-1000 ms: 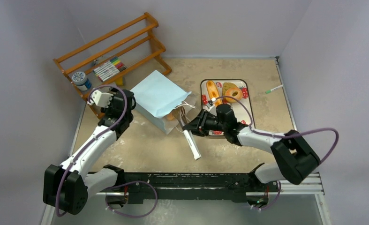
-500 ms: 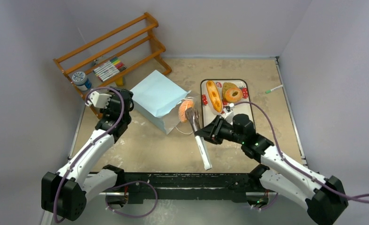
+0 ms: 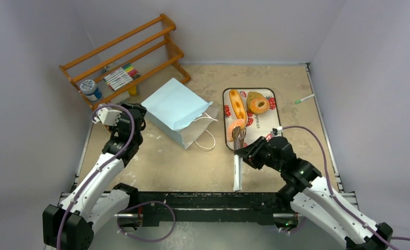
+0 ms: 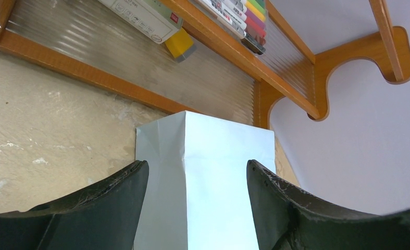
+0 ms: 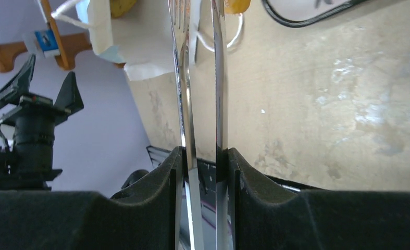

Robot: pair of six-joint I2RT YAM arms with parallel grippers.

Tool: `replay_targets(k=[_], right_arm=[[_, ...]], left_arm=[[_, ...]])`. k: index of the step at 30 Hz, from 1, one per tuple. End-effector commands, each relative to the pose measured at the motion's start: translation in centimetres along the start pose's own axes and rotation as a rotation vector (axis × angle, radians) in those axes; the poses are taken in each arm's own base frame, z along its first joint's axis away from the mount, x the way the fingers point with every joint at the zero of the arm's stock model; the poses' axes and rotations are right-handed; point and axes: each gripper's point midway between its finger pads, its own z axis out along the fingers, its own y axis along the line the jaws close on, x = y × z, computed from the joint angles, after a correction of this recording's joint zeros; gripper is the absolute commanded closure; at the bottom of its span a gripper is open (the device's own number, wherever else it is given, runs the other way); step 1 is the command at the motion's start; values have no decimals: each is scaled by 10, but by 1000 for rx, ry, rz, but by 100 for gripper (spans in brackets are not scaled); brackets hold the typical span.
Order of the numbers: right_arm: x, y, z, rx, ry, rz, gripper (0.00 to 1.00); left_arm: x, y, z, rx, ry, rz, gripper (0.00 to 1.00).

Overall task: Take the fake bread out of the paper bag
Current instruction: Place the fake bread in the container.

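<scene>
Right gripper [image 5: 202, 156] clamps tongs [image 3: 237, 172]; tong tips pinch orange bread [image 3: 233, 126] just ahead of it, over tray [image 3: 265, 124] edge; left gripper [image 4: 196, 174] gapes wide, facing bag [image 3: 176, 107] end.

Beige table [image 3: 192, 161] carries a wooden rack [image 3: 124, 57] far left, the bag [image 3: 176, 107] lying mid-table, a tray [image 3: 265, 123] just right of it, a pen [image 3: 305, 99] far right

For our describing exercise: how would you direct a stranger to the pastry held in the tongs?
Find the strawberry-print tray right of the blue paper bag. Over its near end, tongs in the right gripper pinch an orange pastry; the other three pastries lie on the tray.
</scene>
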Motion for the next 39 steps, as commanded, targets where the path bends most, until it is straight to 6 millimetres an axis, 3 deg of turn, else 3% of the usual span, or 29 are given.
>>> replay_targets(k=[1, 9, 13, 21, 29, 30, 34, 39], right_arm=[[-25, 6, -19, 16, -143, 83, 100], [-39, -16, -21, 66, -240, 151, 100], [-45, -12, -9, 61, -266, 151, 100], [-68, 7, 22, 105, -290, 69, 100], [-98, -7, 21, 140, -343, 111, 100], [-99, -9, 23, 139, -332, 114, 99], [-98, -12, 30, 143, -293, 109, 78], [-92, -15, 31, 138, -269, 101, 75]], left_arm=[[-5, -2, -5, 35, 2, 9, 32], [-4, 1, -11, 47, 16, 21, 32], [-3, -1, -11, 54, 23, 23, 32], [-2, -22, -7, 89, 51, 117, 32], [-3, -30, -10, 114, 64, 149, 32], [-2, -31, -10, 117, 68, 150, 31], [0, -31, -11, 126, 84, 157, 31], [2, -30, -12, 124, 93, 167, 30]])
